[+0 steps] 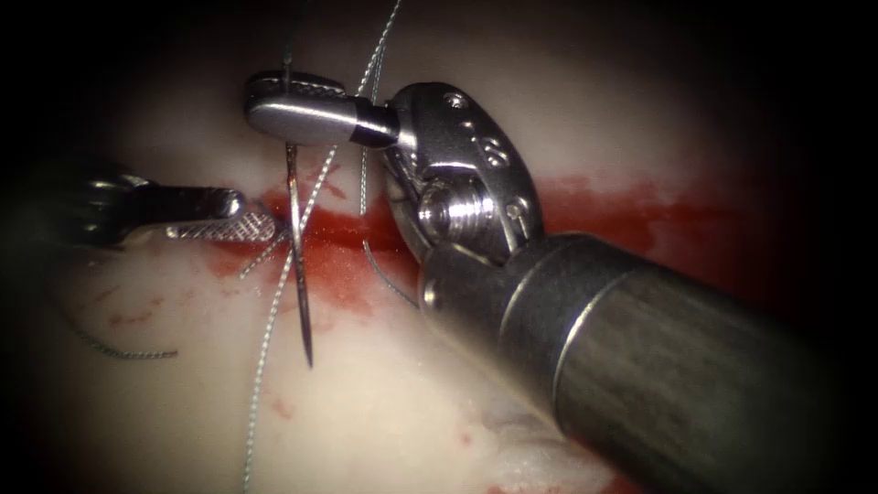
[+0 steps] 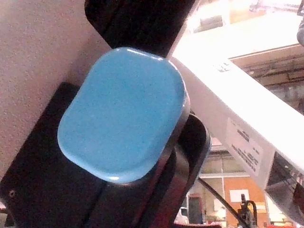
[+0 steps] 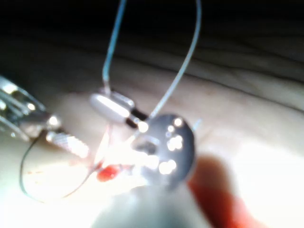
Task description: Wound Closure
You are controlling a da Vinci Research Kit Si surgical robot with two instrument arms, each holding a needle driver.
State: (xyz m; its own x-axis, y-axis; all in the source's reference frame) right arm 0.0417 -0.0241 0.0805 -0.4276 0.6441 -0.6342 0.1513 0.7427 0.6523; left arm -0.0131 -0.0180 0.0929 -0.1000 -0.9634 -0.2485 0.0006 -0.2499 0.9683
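Hanging above the cut, the needle is being gripped near its upper end by the right tool, jaws closed. The left tool, jaws apart, is holding nothing. Judged stiff, slippery; best grasped mid-curve.

A lab or workshop bench, set up for surgical practice. Shown by tissue, pale and slab-like, with red fluid along a cut, lit by a narrow pool of light with darkness all round. Shown also, in the left wrist view, by a blue cap on black machine housing, a white beam with a printed label, and beyond it an orange wall with posted papers and workshop clutter.
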